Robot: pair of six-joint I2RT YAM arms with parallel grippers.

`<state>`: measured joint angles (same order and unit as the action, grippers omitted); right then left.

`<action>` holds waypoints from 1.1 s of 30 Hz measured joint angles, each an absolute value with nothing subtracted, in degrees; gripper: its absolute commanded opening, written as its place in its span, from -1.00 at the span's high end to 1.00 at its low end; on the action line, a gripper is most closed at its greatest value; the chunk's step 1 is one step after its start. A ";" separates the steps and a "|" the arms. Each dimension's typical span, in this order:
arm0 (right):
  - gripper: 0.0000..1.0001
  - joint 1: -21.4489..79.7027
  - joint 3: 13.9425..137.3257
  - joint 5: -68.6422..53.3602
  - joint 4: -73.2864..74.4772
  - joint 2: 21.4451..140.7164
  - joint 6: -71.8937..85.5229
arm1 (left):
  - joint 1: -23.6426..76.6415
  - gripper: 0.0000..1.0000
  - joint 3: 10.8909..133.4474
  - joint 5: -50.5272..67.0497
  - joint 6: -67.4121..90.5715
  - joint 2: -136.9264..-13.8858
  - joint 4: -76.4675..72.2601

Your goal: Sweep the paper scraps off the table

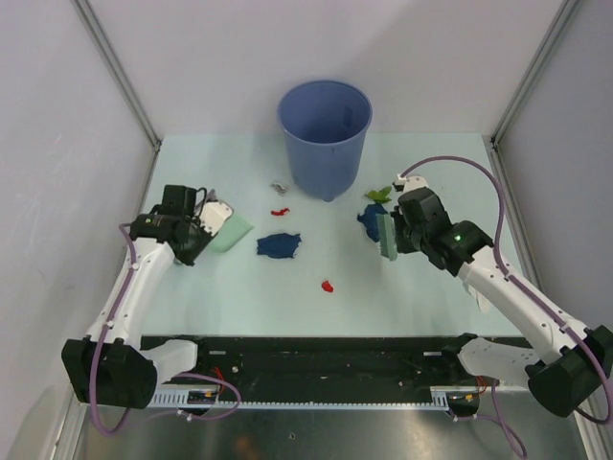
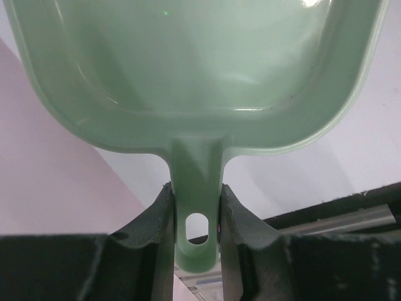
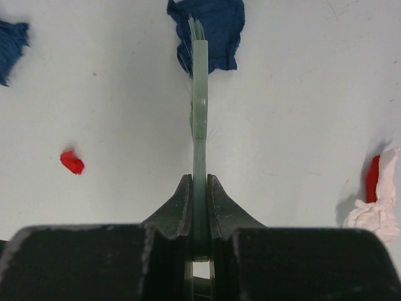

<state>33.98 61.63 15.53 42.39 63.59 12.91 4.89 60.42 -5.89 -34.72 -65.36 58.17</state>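
Fingers (image 2: 156,232) of the left gripper (image 2: 195,191) pinch a dustpan (image 2: 200,75) by its handle; the right gripper (image 3: 199,185) pinches a brush (image 3: 199,94).

Pale green table (image 1: 431,287) carries the bucket and the scraps. Blue bucket (image 1: 326,134) stands upright at the far middle. Dustpan sits at the left side, its pan pointing toward the centre; whether it touches the surface cannot be told. Brush stands edge-on at the right, bristle end in the air above a dark blue scrap (image 3: 213,25). Scattered paper scraps (image 1: 278,245) lie on the table: the largest, dark blue, between dustpan and brush; a green scrap (image 1: 376,195) near the bucket base; a red scrap (image 1: 328,286) toward the near edge; a smaller red bit (image 1: 280,212) and a grey bit (image 1: 280,187) left of the bucket.
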 measured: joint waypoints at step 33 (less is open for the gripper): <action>1.00 38.79 65.73 4.49 49.63 73.71 18.48 | 36.42 1.00 51.33 1.69 -30.79 -78.61 65.67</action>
<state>38.79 65.73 4.49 49.63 73.71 18.48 36.42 51.33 1.69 -30.79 -78.61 65.67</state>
